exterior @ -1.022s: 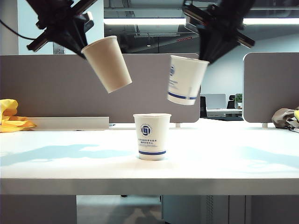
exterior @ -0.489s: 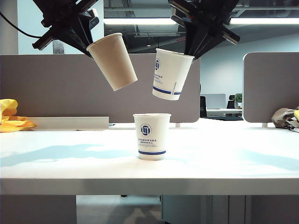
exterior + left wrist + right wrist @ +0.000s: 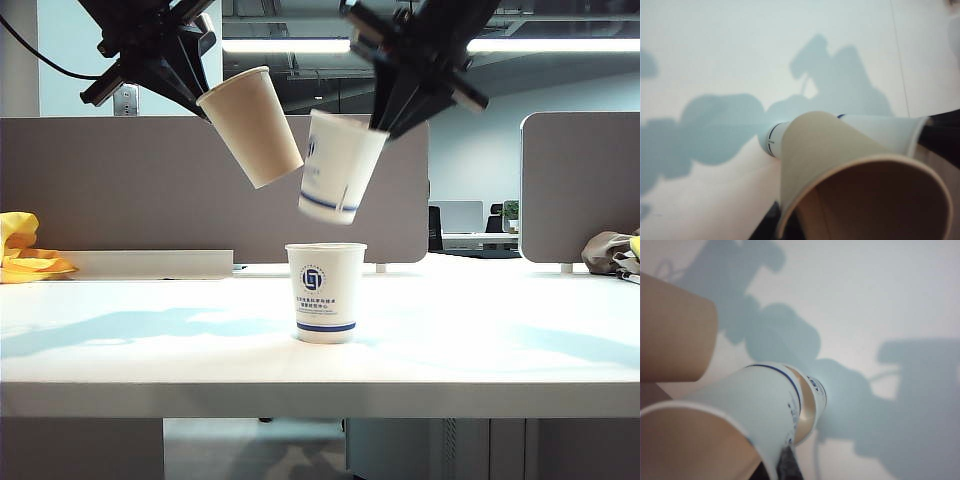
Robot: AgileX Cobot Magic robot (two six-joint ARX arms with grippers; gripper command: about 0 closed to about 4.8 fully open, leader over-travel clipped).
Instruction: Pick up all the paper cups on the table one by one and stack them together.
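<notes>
Cups hang tilted above the worktop (image 3: 150,350): left gripper (image 3: 185,75) grasps the brown cup (image 3: 252,128), right gripper (image 3: 395,105) grasps a white cup (image 3: 335,168); another white cup (image 3: 326,292) stands upright below them.

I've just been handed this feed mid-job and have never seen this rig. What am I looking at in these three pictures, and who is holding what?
It is a robot with two arms, each ending in a two-finger gripper.

The wide picture comes from a fixed camera facing the table. The other two come from cameras on the wrists, looking down past each held cup.

The left gripper, upper left in the wide picture, holds the brown paper cup by its rim, tilted.

The right gripper, upper right, holds a white cup with blue band, also tilted, its side close beside the brown one.

A second white cup stands upright on the table below them.

Nothing is stacked yet.
</notes>
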